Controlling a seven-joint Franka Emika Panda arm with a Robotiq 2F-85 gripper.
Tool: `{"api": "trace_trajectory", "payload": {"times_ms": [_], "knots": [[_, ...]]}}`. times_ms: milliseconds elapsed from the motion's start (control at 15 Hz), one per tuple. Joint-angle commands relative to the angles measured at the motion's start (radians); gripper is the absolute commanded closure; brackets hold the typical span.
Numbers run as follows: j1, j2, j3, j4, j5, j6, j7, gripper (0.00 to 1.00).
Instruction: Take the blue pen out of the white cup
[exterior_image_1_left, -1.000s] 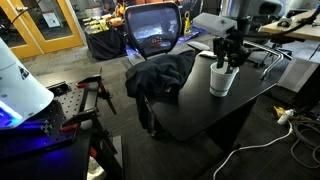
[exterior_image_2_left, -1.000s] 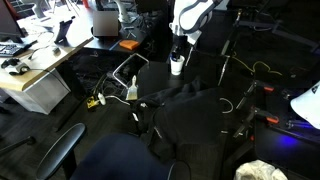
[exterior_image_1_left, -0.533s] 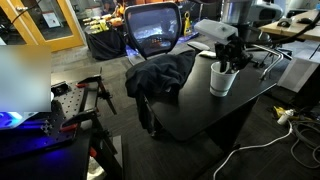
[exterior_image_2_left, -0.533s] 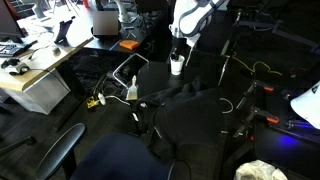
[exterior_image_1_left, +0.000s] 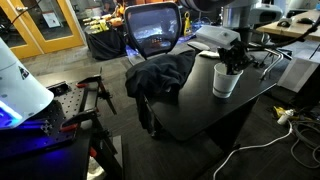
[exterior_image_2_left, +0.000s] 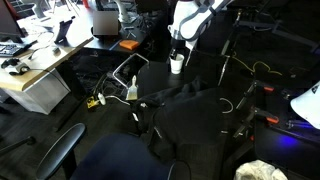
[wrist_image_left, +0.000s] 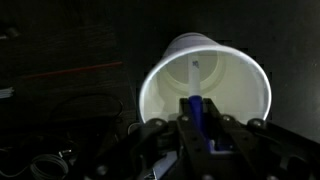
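Note:
The white cup (exterior_image_1_left: 226, 82) stands upright on the black table (exterior_image_1_left: 200, 115), near its far corner. It also shows in an exterior view (exterior_image_2_left: 176, 66). My gripper (exterior_image_1_left: 235, 64) hangs right over the cup's mouth. In the wrist view the jaws (wrist_image_left: 196, 128) are shut on the blue pen (wrist_image_left: 194, 108), just above the rim of the cup (wrist_image_left: 152, 85). A pale stretch of the pen runs on down into the cup. The exterior views are too small to show the pen.
A dark jacket (exterior_image_1_left: 160, 75) lies heaped on the table beside the cup, in front of a mesh office chair (exterior_image_1_left: 153, 28). Cables and a power strip (exterior_image_1_left: 285, 117) lie on the floor. A black clamp stand (exterior_image_1_left: 92, 95) is nearby.
The gripper has shifted slightly down and sideways over the cup, and has closed on the pen. The cup stays upright on the table.

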Motion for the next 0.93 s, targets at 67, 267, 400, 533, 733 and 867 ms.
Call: {"api": "trace_trajectory", "payload": {"times_ms": [67,267,400,533,733,867], "knots": [[0.010,-0.032,-0.003,-0.053,-0.042,0.056,0.053,0.96],[0.025,-0.082,-0.009,-0.127,-0.049,0.114,0.084,0.96],[0.038,-0.118,-0.020,-0.181,-0.057,0.164,0.107,0.96],[0.059,-0.162,-0.039,-0.239,-0.072,0.216,0.143,0.96],[0.111,-0.236,-0.095,-0.327,-0.107,0.288,0.209,0.96],[0.161,-0.290,-0.152,-0.382,-0.147,0.324,0.258,0.96]]}}
